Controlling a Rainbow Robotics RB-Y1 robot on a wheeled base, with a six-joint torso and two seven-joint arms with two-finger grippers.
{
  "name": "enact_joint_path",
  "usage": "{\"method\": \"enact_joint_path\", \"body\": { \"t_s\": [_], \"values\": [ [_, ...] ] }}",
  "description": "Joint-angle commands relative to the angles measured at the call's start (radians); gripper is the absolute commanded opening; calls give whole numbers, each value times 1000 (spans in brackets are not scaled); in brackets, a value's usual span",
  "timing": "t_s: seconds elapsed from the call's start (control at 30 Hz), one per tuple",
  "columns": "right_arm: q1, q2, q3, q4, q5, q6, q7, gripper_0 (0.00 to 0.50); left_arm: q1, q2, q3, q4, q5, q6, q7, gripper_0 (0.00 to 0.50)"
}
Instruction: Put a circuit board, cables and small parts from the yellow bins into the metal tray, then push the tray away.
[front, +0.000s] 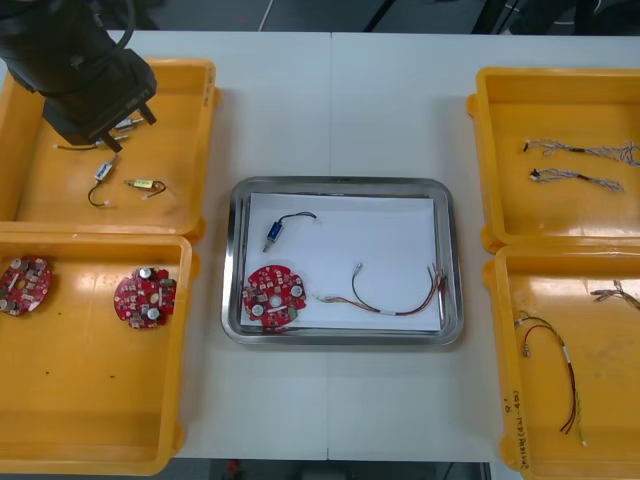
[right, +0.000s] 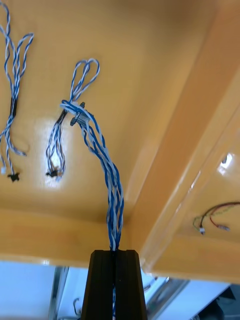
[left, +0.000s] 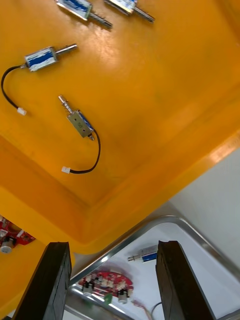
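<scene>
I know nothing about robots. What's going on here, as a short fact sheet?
Left gripper: open, over the far left yellow bin of small metal parts
Right gripper: shut on a twisted blue and white cable, over the far right yellow bin
Metal tray: holds a circuit board, a small metal part, a red and yellow cable

Pale, matte tabletop (front: 390, 110), split by a thin seam (front: 330, 120) running straight from far edge to near edge. Beyond the far edge, a strip of grey floor (front: 310, 15), dimmer than the surface. Crossing that strip, dark slanted bars (front: 497, 14), perhaps the legs of some stand. Soft, even light over the whole tabletop.
</scene>
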Motion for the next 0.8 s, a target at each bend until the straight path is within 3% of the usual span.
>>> {"method": "enact_joint_path", "body": {
  "t_s": [0.03,0.27,0.6,0.8],
  "values": [
    [-50,-105,-5,-103,-72,52,65,0,-53,30,38,43,-15,9,100,500],
    [-50,-165,82,-273,-137,91,117,0,-53,27,40,121,-12,-70,165,500],
    [-39,-213,104,-473,-172,91,372,0,-42,13,43,198,-37,-122,198,500],
    [-2,-248,108,-602,-196,91,501,0,10,14,43,201,-49,-185,195,500]
  ]
}}
